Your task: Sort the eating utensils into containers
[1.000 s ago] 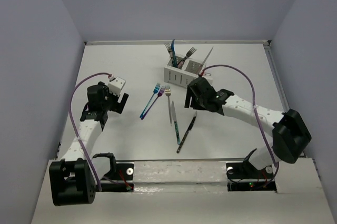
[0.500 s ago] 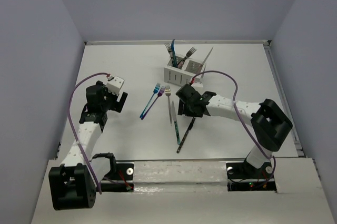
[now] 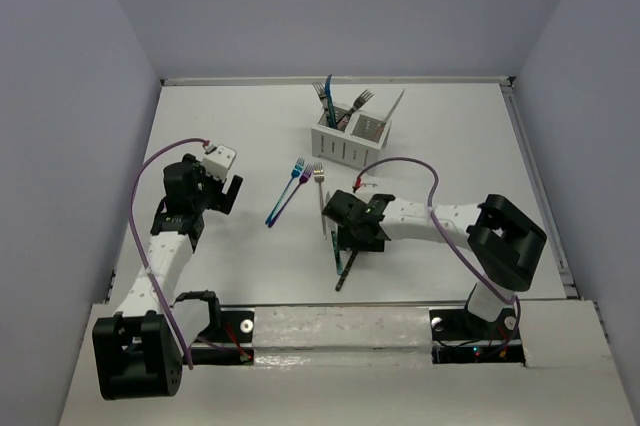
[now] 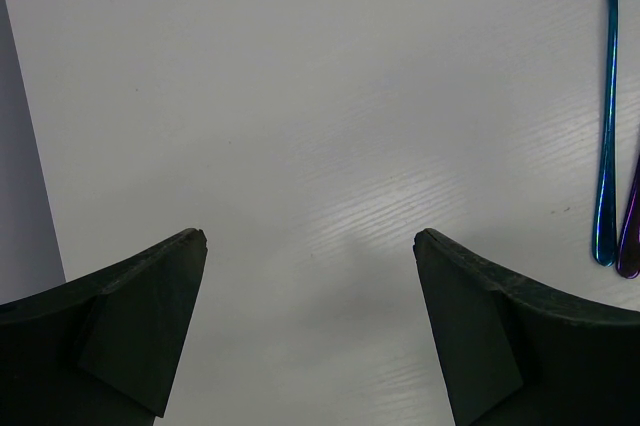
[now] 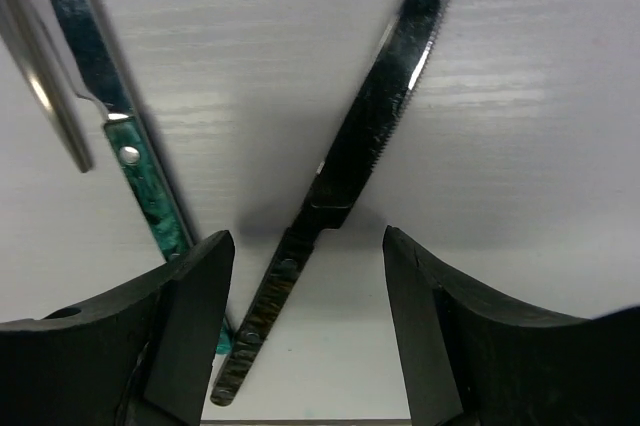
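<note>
R gripper [image 5: 308,266] is wide open, holding nothing; dark knife [image 5: 370,136] lies flat between its fingers, green-handled knife [image 5: 150,191] close by one finger. Step, I think: grasp. Next: lower, close on dark handle only. L gripper [image 4: 310,246] is open, empty.

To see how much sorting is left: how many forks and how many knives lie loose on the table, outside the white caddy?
Forks: 3 (blue fork, purple fork, pale fork)
Knives: 2 (green-handled knife, black-handled knife)
Total: 5
</note>
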{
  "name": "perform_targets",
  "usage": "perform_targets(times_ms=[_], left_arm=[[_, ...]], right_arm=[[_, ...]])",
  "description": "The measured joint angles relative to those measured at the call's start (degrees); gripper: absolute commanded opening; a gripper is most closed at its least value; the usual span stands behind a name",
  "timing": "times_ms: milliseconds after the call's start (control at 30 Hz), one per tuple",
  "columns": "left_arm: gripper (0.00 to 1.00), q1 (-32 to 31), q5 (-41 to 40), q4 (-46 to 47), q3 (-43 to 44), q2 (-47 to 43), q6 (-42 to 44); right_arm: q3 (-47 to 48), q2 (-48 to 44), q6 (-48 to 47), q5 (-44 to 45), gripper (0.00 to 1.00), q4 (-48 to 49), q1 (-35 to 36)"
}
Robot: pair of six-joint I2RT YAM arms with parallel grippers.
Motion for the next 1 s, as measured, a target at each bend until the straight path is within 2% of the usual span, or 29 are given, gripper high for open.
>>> perform_targets(times_ms=[267,367,400,467,500,567,600,700,933,967,1000], left_arm=[[0.99,0.0,0.1,0.0,0.0,-0.1,0.0],[0.99,0.0,0.2,0.0,0.0,-0.3,0.0],[0.99,0.0,0.2,0.0,0.0,-0.4,0.0],[0.99,0.0,0.2,0.0,-0.1,-0.4,0.0],[0.99,0.0,0.2,0.0,-0.1,-0.4,0.0],[0.99,0.0,0.2,0.0,-0.1,-0.7,0.0],[0.99,0.0,0.2,0.0,-0.1,-0.9,0.0],[0.99,0.0,0.2,0.1,-0.2,-1.5,0.0],[0.99,0.0,0.2,0.1,-0.8,-2.0,0.0],[0.99,0.0,0.2,0.2,-0.8,-2.0,0.0],[0.99,0.0,0.2,0.1,-0.8,-2.1,0.0]], right_arm=[[-2.5,-0.4,1.2,-0.2,0.62,-0.3,0.0],[-2.5,-0.2,1.2,-0.2,0.50,0.0,0.0],[-2.5,-0.2,1.2,-0.2,0.40,0.0,0.0],[-2.7,-0.3,1.3,-0.2,0.31,0.1,0.0],[-3.0,-0.4,1.6,-0.2,0.22,0.3,0.0],[-4.3,-1.6,1.9,0.0,0.15,0.7,0.0],[-5.0,-2.2,2.1,0.3,0.08,1.0,0.0],[-5.8,-3.0,2.0,0.9,0.00,1.4,-0.6],[-6.8,-3.8,-0.4,-0.2,0.00,2.7,-6.1],[-7.0,-4.0,-0.7,-0.1,0.01,2.8,-7.3],[-7.2,-4.2,-1.3,-0.1,0.07,2.9,-8.5]])
